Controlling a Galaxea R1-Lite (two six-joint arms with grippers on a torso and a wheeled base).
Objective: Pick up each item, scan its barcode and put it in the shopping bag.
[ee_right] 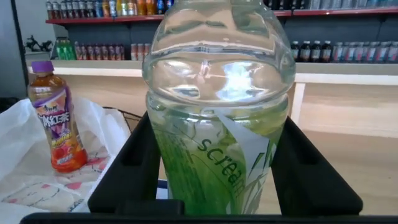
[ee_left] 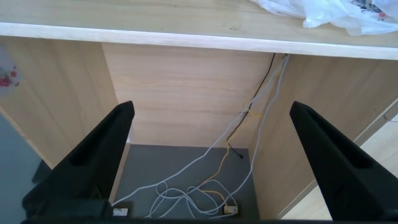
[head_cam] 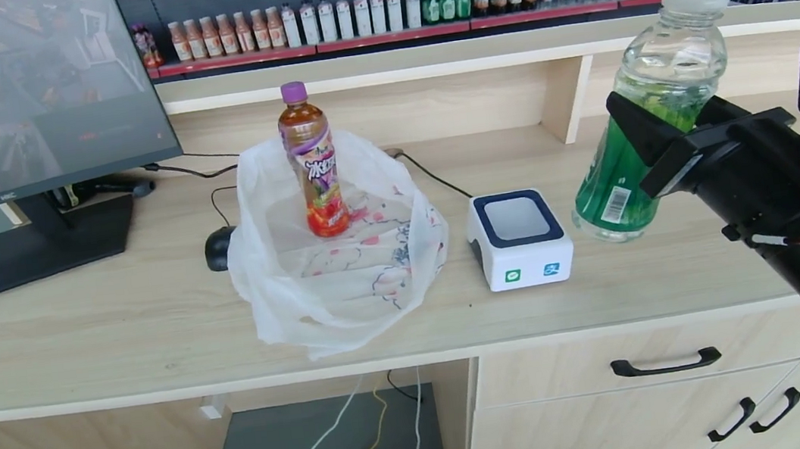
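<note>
On my left side, the left end effector (ee_left: 211, 107) hung low in front of the tabletop (head_cam: 115, 328), about level with its front edge. Its fingers were spread wide with nothing between them, and past them I could see loose cables (ee_left: 205, 186) on the floor of the knee-hole.

Up top, the monitor (head_cam: 10, 97) sat at the far left with a black mouse (head_cam: 218, 249) just right of its stand. The mouse was right up against the left side of the white shopping bag (head_cam: 345, 277). The bag was slumped open on the tabletop, and a tea bottle (head_cam: 315, 166) with a purple cap stood upright inside it, toward the back.

Just right of the bag, not quite touching it, sat the little white scanner (head_cam: 518, 238), window facing up.

Right of that was the green bottle (head_cam: 646, 87), the one with the white cap. The right end effector (head_cam: 631, 146) was clamped around its middle, one finger on each side. The bottle was tilted, cap up and leaning away to the right, base down toward the scanner's right side. The barcode on the label faced my head camera.

From the right wrist camera the green bottle (ee_right: 217, 93) sat squarely between the fingers (ee_right: 124, 174), with the bagged tea bottle (ee_right: 56, 124) off beyond it.
</note>
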